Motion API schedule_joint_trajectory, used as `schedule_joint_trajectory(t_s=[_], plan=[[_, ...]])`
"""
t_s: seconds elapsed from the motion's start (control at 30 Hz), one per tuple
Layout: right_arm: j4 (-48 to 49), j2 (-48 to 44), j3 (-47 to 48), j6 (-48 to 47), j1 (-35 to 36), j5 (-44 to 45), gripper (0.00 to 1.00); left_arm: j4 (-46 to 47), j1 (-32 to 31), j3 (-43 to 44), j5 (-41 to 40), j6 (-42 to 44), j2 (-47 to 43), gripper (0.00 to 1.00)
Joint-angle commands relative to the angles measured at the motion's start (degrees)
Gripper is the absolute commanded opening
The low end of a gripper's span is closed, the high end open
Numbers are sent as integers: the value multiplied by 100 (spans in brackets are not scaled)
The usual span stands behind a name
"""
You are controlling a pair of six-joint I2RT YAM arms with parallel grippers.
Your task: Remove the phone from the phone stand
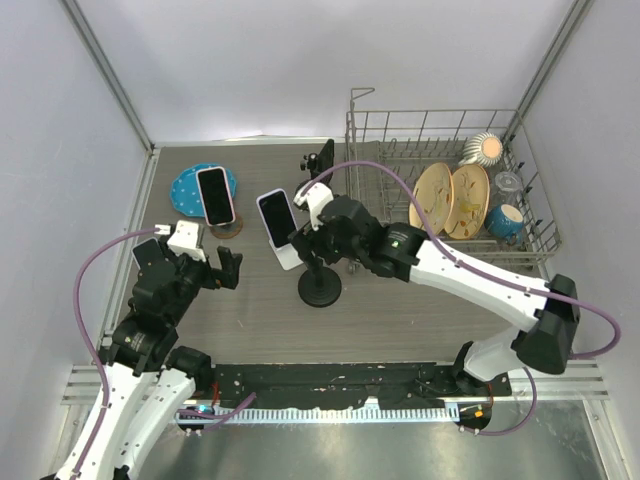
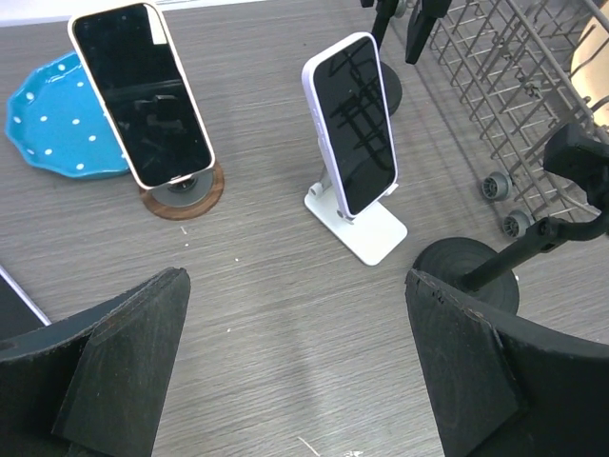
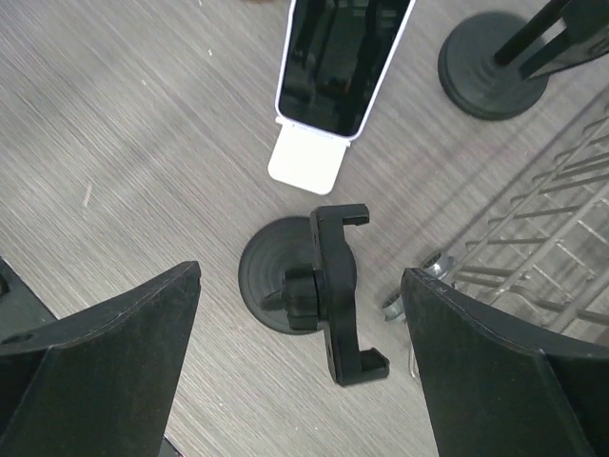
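Note:
A phone in a pale pink case (image 1: 214,195) (image 2: 143,90) leans on a round wooden stand (image 1: 228,229) (image 2: 186,195). A white-edged phone (image 1: 277,218) (image 2: 352,119) (image 3: 338,57) leans on a white folding stand (image 1: 289,257) (image 2: 366,228) (image 3: 304,162). My left gripper (image 1: 228,270) (image 2: 295,381) is open and empty, high over the table in front of both phones. My right gripper (image 1: 318,240) (image 3: 300,371) is open and empty, above an empty black clamp stand (image 1: 320,288) (image 3: 338,286), just right of the white-edged phone.
A wire dish rack (image 1: 450,140) (image 2: 514,86) (image 3: 552,209) with plates and cups stands at the back right. A blue dotted plate (image 1: 188,185) (image 2: 57,124) lies behind the pink phone. A second black stand (image 1: 322,160) (image 3: 490,62) is at the back.

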Motion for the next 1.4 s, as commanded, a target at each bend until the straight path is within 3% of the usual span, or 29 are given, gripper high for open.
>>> schedule_joint_trajectory(t_s=[0.0,0.2,0.3,0.4,0.43,0.5,0.8,1.13,1.37], plan=[[-583,405,519,-32,-54,-11,91,275,-18,37,-271,32,-117,100],[-830,845,713,-94,-72,51,84,222,-71,19,-332,6,-346,100],[-883,960,731,-103,-107,130,74,213,-88,19,-341,-3,-381,100],[-945,1013,783,-129,-168,296,55,213,-115,10,-341,6,-408,100],[-945,1013,801,-155,-195,323,43,213,-123,10,-341,6,-416,100],[-910,1022,863,-181,-291,376,33,213,-150,2,-341,6,-425,100],[188,1048,784,-217,-835,350,6,187,-167,-7,-385,6,-487,100],[1147,1513,1003,-24,-1486,570,1,187,-220,-16,-446,6,-504,100],[971,2067,1583,222,-1785,754,1,195,-264,-25,-490,6,-504,100]])
